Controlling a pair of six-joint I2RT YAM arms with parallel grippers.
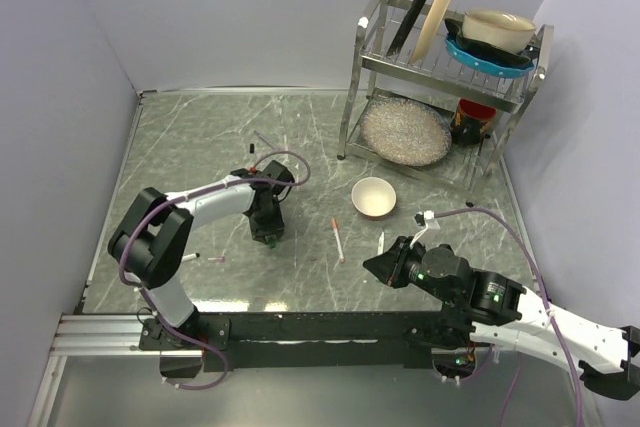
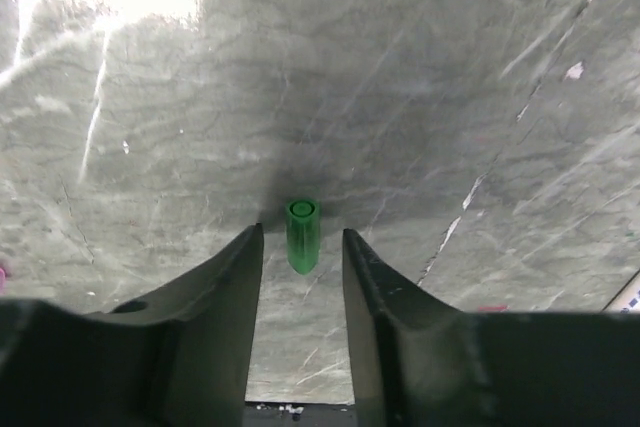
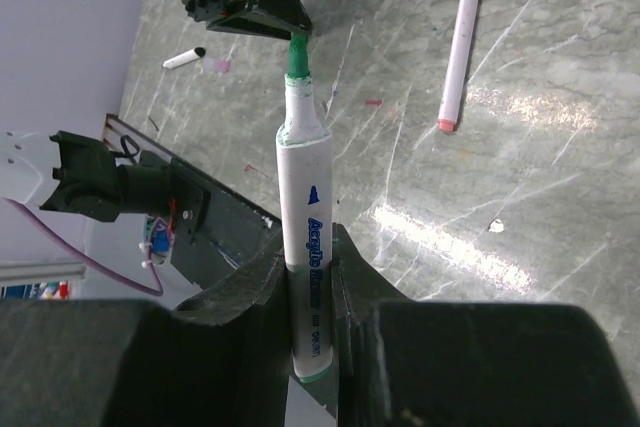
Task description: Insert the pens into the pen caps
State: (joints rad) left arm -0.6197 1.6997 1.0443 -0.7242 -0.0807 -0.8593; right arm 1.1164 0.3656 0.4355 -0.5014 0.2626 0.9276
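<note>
My left gripper (image 1: 269, 235) points down at the table, jaws open. A small green pen cap (image 2: 302, 235) sits on the marble between its fingertips (image 2: 252, 247), with a gap on each side. It shows as a green speck in the top view (image 1: 270, 243). My right gripper (image 3: 308, 247) is shut on a white green-tipped pen (image 3: 303, 207), tip uncovered, held above the table at the front right (image 1: 372, 265). A red-ended pen (image 1: 338, 239) lies between the arms. A black-ended pen (image 1: 190, 258) and a pinkish cap (image 1: 216, 260) lie at the left.
A white bowl (image 1: 374, 197) stands right of centre. A metal dish rack (image 1: 440, 77) with plates and bowls fills the back right. A thin purplish pen (image 1: 265, 139) lies behind the left arm. Walls close the left, back and right sides.
</note>
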